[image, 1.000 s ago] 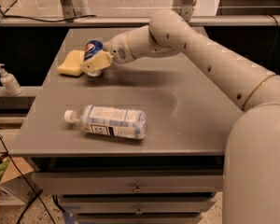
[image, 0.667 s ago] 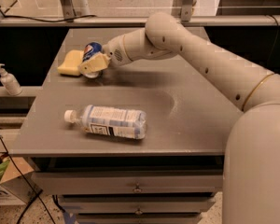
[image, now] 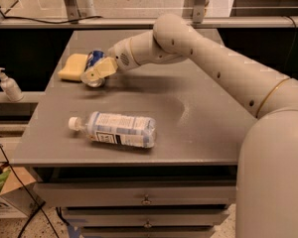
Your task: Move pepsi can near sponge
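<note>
Where the long white arm [image: 208, 53] reaches in from the right and crosses the grey table [image: 198, 123] towards its far left corner, the gripper [image: 93, 74] sits low over the tabletop, right at the pepsi can [image: 95, 58]. Its jaws are open at the can: one pale yellow finger [image: 102, 69] lies across the near side of the can's body, while the other is hidden behind it. The can is tilted, with its dark-blue side showing above the finger and a silver end [image: 94, 82] facing down and forward just under it; whether that end touches the table cannot be told. The sponge [image: 72, 67], pale yellow and flat on the table, lies directly to the left of the can, so close that the two look to be touching or nearly so. Nearer the front edge of the table, well apart from the can and sponge, a clear plastic bottle [image: 120, 129] with a white label lies on its side, its white cap pointing left. Off the table to the left, a small pump dispenser [image: 8, 86] stands upright on a lower ledge. Below the tabletop, the fronts of drawers [image: 146, 200] show.
</note>
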Tool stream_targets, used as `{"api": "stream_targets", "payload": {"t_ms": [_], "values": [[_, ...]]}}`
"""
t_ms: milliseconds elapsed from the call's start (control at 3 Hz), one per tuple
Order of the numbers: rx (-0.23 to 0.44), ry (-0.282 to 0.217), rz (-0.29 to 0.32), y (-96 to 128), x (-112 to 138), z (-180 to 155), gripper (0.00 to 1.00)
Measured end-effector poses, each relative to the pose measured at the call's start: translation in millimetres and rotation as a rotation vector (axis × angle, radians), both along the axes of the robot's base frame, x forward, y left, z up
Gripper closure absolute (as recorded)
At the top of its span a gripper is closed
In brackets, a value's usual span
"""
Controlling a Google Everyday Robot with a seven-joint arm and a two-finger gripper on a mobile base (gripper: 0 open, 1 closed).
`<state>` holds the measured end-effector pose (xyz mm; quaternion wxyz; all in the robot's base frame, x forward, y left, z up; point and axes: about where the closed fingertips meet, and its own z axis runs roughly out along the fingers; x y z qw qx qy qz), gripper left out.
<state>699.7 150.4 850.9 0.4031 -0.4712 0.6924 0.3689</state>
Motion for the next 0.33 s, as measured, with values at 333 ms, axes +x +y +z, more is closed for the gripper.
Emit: {"api": "stream_targets", "payload": {"t_ms": [333], "values": [[0.0, 0.0, 0.0, 0.1, 0.0, 0.0, 0.0]]}}
